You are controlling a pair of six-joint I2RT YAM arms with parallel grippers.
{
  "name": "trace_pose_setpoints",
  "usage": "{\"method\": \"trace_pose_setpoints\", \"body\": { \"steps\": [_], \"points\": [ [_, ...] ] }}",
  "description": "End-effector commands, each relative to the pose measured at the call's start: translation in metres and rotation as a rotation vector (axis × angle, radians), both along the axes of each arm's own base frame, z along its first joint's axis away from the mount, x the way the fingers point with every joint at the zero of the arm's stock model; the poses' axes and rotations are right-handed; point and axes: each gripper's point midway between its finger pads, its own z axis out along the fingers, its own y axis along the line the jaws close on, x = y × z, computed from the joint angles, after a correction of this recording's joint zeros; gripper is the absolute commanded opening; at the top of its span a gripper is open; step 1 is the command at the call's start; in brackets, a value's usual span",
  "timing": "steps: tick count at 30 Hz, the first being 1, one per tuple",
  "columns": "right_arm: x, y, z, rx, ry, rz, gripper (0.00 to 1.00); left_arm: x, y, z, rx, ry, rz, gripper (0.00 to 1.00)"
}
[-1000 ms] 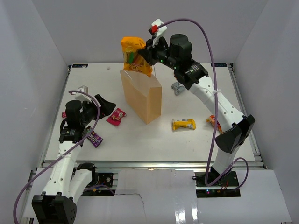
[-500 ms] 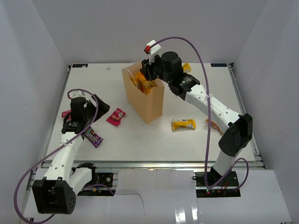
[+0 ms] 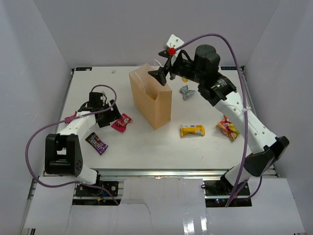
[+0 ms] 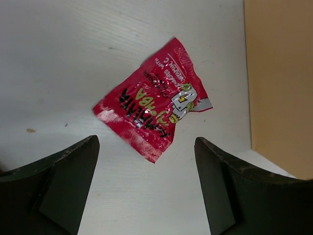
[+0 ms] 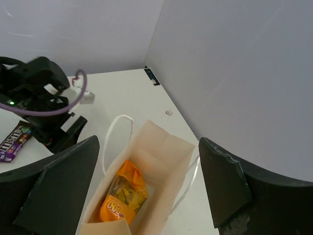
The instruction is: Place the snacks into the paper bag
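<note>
The tan paper bag (image 3: pixel 152 103) stands upright mid-table, and the larger orange snack bag (image 5: pixel 123 193) lies inside it. My right gripper (image 3: pixel 164 68) hovers open above the bag's mouth (image 5: pixel 166 142) with nothing between its fingers. My left gripper (image 4: pixel 146 186) is open just short of the pink-red packet (image 4: pixel 154 107), which lies flat left of the bag (image 3: pixel 122 122). The other snacks lie on the table: a dark purple packet (image 3: pixel 97 143), a yellow bar (image 3: pixel 192 130), a red-yellow packet (image 3: pixel 227 129) and a silver-grey packet (image 3: pixel 186 92).
White walls enclose the table on three sides. The bag's tan side (image 4: pixel 279 83) stands close to the right of the pink-red packet. A small pink item (image 3: pixel 71 117) lies by the left arm's cable. The white loop handles (image 5: pixel 115 132) hang at the bag's rim.
My right gripper opened and let go of the orange bag, which now lies inside the paper bag. My left arm moved down to the pink-red packet.
</note>
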Motion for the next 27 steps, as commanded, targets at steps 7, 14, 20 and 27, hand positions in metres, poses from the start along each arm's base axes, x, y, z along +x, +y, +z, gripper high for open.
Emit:
{"method": "trace_pose_setpoints", "body": {
  "steps": [7, 14, 20, 27],
  "points": [
    [-0.002, -0.118, -0.103, -0.134, 0.216, 0.0, 0.88, 0.039, -0.063, -0.01, 0.281, -0.099, -0.537, 0.89],
    [-0.021, -0.171, -0.156, -0.123, 0.339, -0.105, 0.89, 0.031, -0.038, -0.046, 0.526, 0.028, -0.516, 0.84],
    [-0.035, -0.188, -0.176, -0.094, 0.4, -0.136, 0.88, 0.021, -0.02, -0.069, 0.613, 0.122, -0.44, 0.62],
    [-0.04, -0.2, -0.185, -0.078, 0.428, -0.16, 0.88, 0.014, -0.022, -0.065, 0.569, 0.124, -0.379, 0.2]
  ]
}}
